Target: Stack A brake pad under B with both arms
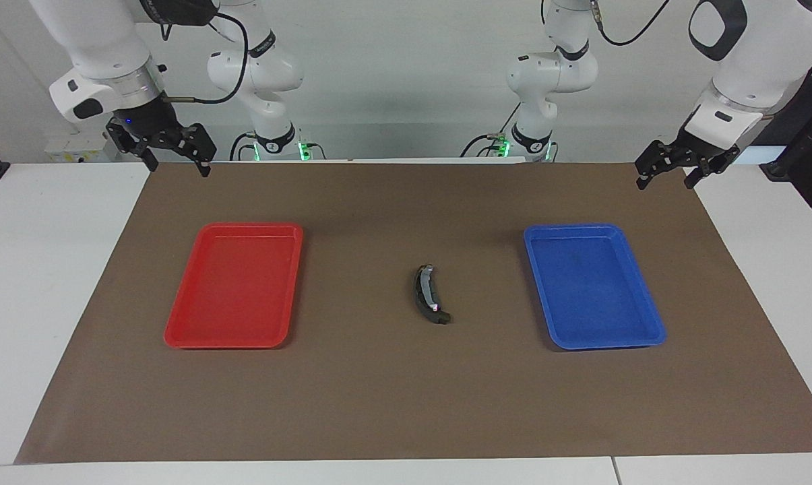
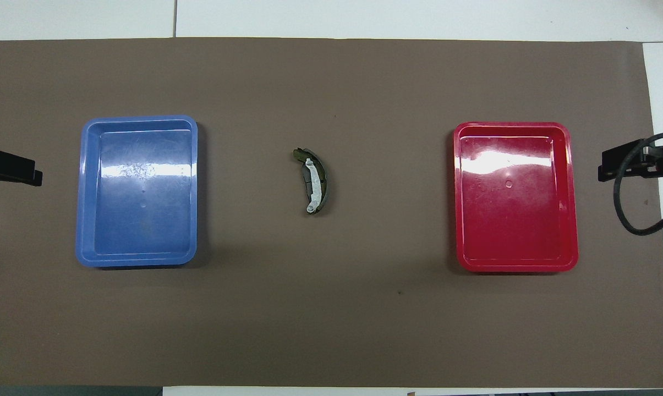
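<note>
1. Step in hand, as judged: the stack looks already built. The curved brake piece B (image 1: 430, 294) is seen lying on the brown mat (image 1: 406, 404) mid-desk, between the red tray (image 1: 176, 330) and the blue tray (image 1: 651, 330).
2. A short dark pad end is seen poking out from under B at the end farther from the robots (image 1: 441, 318); this is taken to be the A brake pad, touching B and underneath it. How fully it is covered cannot be told.
3. In the overhead view, B (image 2: 313, 181) is shown with its light stripe up and a dark greenish edge beside it along the curve.
4. Both trays are seen with nothing in them.
5. Left tool (image 1: 675, 170): held up over the middle of the mat's side edge, beside the blue tray. Fingers are spread apart; nothing is held.
6. Right tool (image 1: 175, 160): held up over the middle of the mat's side edge, beside the red tray. Fingers are spread wide; nothing is gripped.
7. Both arms are parked well apart from the stack, wrists pointing straight down.
8. Next move, as judged: none needed beyond a check that A is seated squarely under B; otherwise a light two-arm nudge is called for.
</note>
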